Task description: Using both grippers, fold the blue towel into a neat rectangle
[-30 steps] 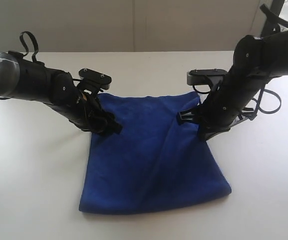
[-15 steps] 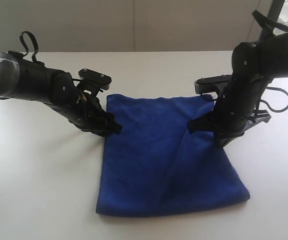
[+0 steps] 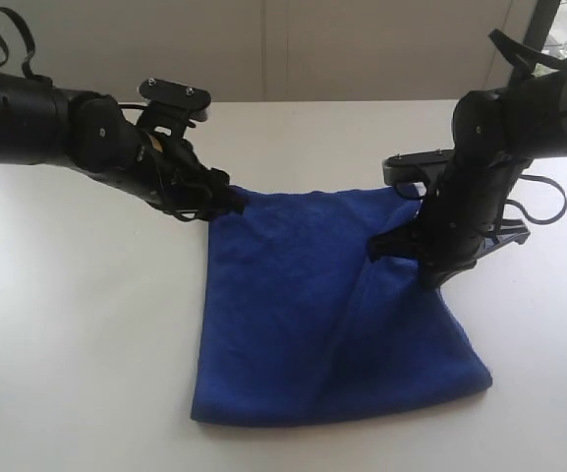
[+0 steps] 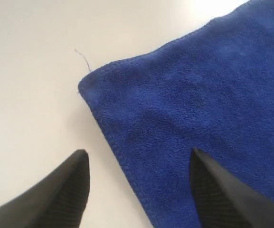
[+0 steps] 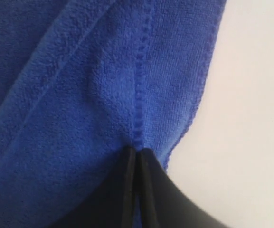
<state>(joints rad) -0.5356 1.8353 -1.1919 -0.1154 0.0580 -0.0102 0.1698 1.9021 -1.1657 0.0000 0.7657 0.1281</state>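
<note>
Exterior view: raised, in front of the table (image 3: 77, 374), facing its far edge, whole blue towel (image 3: 312, 324) framed. Left wrist view: close, down past the left gripper (image 4: 139, 190) onto the towel's far-left corner. Right wrist view: even closer, along the right gripper (image 5: 136, 164) at the towel's right edge.

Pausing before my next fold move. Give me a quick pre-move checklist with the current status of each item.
1. Right gripper pinching the blue towel: ok, jaws shut on its hem.
2. Left gripper gripping: not ok, jaws open, holding nothing.
3. Left fingers straddling the towel's edge near the corner: ok.
4. Left fingertip height above the cloth: cannot tell.
5. Towel lying flat: not ok, a ridge runs down from the right grip.
</note>
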